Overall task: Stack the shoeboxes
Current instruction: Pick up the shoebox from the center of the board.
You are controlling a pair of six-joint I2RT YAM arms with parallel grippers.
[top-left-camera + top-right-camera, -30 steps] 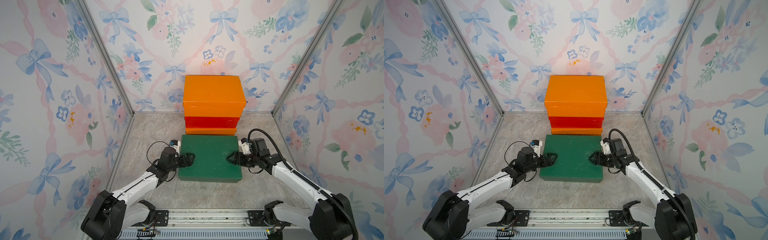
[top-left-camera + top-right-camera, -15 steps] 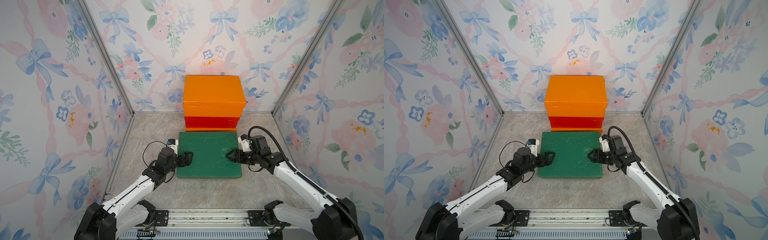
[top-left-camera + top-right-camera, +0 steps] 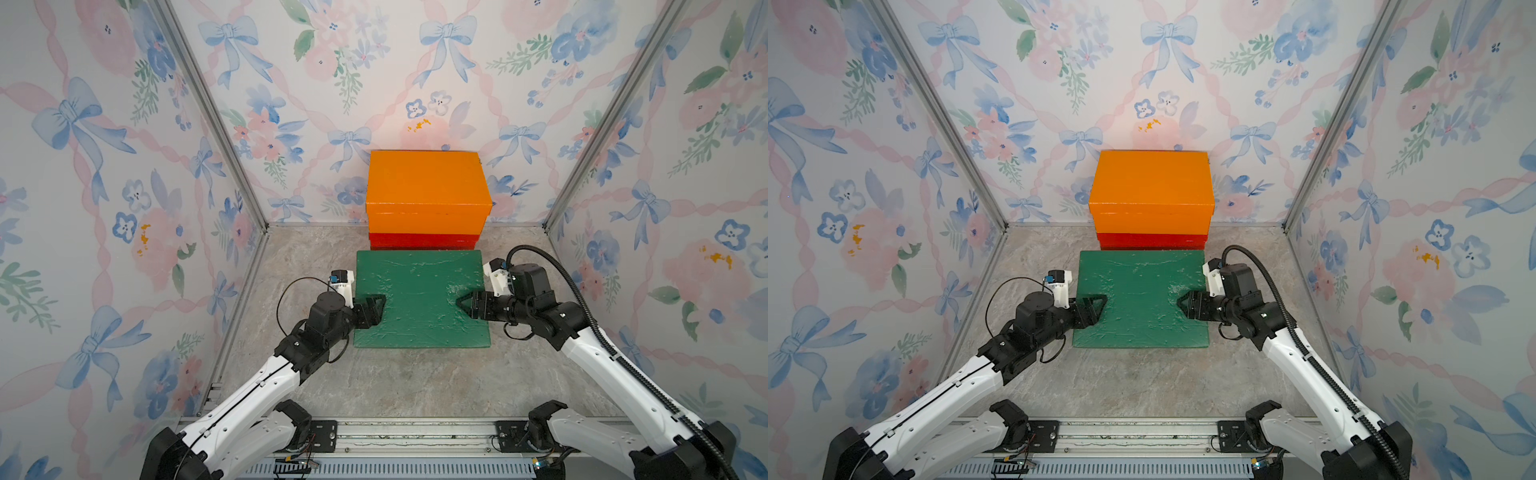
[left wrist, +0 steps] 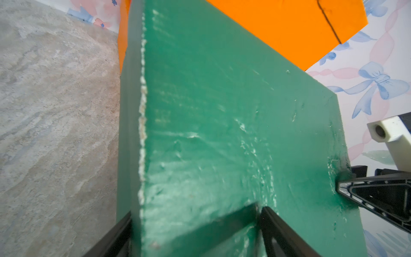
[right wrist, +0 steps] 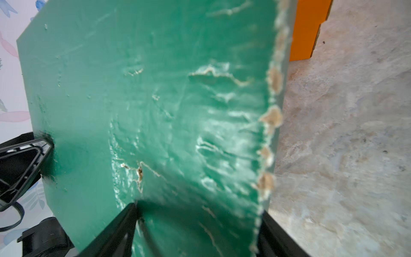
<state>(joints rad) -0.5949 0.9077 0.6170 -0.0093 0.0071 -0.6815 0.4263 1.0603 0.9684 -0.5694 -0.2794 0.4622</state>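
We hold the green box (image 3: pixel 419 297) by both ends — left gripper (image 3: pixel 379 303) and right gripper (image 3: pixel 460 302) each clamped across its edge — long axis running between them, just before the stack (image 3: pixel 426 195), below its top.

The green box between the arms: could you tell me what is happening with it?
Both arms are at the green shoebox, in front of a stack with an orange shoebox on a red shoebox. The right gripper pinches its right edge; the left gripper straddles its left edge, grip not clearly closed. It is not stacked yet.
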